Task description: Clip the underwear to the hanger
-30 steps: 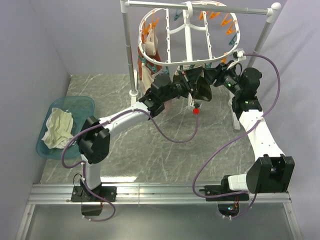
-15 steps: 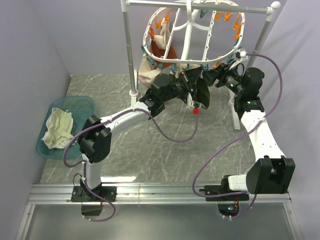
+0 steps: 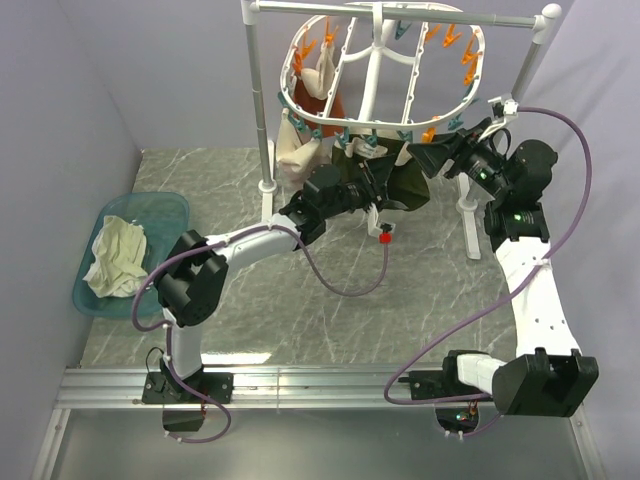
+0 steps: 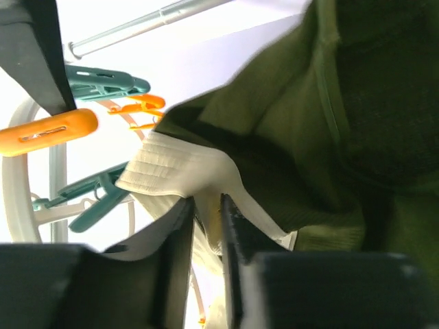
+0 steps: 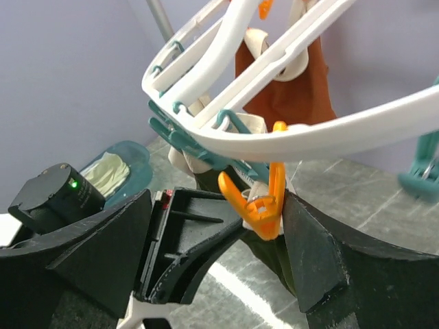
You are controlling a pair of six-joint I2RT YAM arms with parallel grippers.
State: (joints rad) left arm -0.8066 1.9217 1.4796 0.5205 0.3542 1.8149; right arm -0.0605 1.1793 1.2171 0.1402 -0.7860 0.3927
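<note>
We are finding that the top view hides the left gripper's (image 4: 206,221) fingertips behind dark cloth, so we are relying on the left wrist view. There the two fingers are opening at the pale waistband of the underwear (image 4: 329,130), with only a small gap between them. That picture is cutting the olive body of the underwear off at the top and right edges, and we are seeing no label. From above, the underwear is hanging raised off the table (image 3: 300,300), just under the near rim of the hanger (image 5: 343,127), between the two grippers. We cannot tell whether any pin is gripping it. The right gripper (image 5: 218,205) is holding its fingers spread wide, and an orange clothespin (image 5: 257,199) hanging from the rim is sitting between them. We cannot tell whether the right-hand finger is touching the pin. A teal clothespin (image 4: 103,82) is hanging just beside the waistband. A small red item (image 3: 384,237) is dangling below the left gripper, too small to identify. A rust-red garment (image 5: 288,75) and a beige garment (image 3: 298,150) are hanging from the far left part of the hanger, partly screened by its ribs. A pole of the stand (image 3: 259,100) is just to the left of them. A blue basin (image 3: 165,205) holding a cream cloth (image 3: 115,255) is sitting well apart at the table's left edge.
</note>
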